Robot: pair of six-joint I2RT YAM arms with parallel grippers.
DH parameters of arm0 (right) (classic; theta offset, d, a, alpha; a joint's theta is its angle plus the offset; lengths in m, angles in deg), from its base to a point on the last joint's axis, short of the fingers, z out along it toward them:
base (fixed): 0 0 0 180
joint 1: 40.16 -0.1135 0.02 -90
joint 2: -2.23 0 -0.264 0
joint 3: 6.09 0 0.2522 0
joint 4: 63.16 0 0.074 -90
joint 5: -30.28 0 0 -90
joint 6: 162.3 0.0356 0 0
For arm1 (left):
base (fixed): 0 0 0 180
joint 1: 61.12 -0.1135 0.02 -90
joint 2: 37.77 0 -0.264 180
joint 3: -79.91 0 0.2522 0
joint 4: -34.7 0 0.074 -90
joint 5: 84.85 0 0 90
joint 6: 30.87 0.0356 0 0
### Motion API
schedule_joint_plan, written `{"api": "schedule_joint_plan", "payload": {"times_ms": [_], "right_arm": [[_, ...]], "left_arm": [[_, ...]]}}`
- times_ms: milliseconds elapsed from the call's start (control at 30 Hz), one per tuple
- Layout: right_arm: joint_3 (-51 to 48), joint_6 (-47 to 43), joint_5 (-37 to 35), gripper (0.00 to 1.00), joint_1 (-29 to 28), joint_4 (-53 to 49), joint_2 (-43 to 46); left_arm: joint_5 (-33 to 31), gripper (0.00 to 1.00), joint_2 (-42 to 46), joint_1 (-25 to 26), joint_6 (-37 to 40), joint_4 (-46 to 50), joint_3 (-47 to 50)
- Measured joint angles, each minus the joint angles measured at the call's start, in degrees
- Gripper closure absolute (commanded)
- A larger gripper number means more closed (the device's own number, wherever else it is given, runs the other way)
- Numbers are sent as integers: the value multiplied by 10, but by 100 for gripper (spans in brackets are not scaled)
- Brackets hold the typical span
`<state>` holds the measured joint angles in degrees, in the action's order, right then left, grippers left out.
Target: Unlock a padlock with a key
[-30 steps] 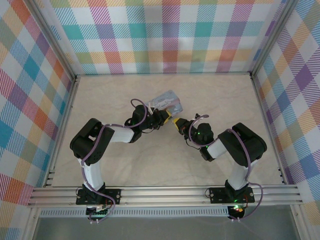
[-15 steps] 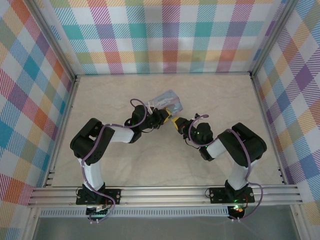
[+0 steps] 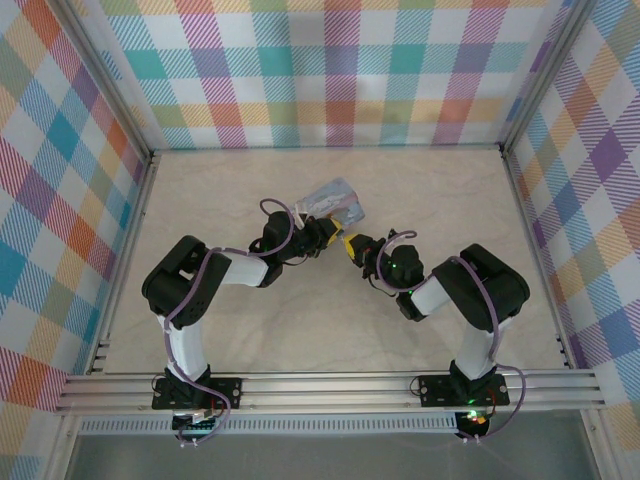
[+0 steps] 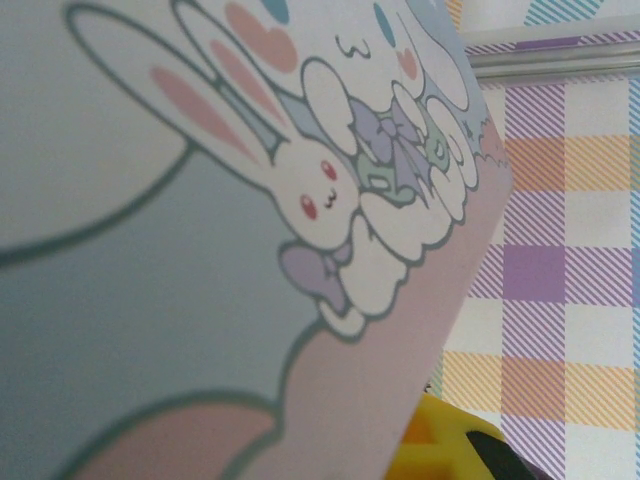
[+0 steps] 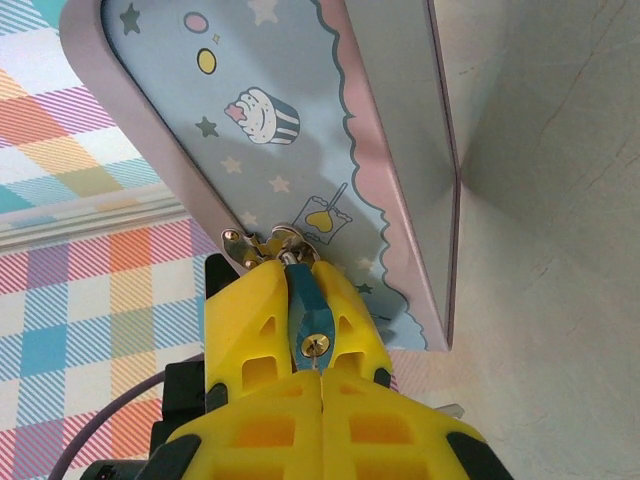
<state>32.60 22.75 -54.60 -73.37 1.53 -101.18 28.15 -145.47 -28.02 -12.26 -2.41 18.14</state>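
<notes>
Boxed in on three sides by pastel plaid walls [image 3: 340,70], framed with aluminium rails [image 3: 330,392] along the near edge and up the corners. Floored with a pale, faintly veined tabletop [image 3: 440,190], evenly lit, softly shadowed.

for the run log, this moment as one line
right gripper: shut on metal key | key tip: at tiny teal padlock on pastel-blue cartoon box | left gripper: at box, grip unclear
</notes>
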Motion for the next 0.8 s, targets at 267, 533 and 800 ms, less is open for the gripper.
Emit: {"api": "schedule_joint_plan", "payload": {"times_ms": [267,533,800], "right_arm": [[16,-34,6,100,3,0,-10],[19,-95,32,100,18,-1,-10],[36,-106,80,100,35,-7,-10]], "left_arm": [[1,93,-3,-6,-2,-14,3],[2,94,-3,-7,-6,-23,6],[3,95,-3,-10,-11,-38,6]]}}
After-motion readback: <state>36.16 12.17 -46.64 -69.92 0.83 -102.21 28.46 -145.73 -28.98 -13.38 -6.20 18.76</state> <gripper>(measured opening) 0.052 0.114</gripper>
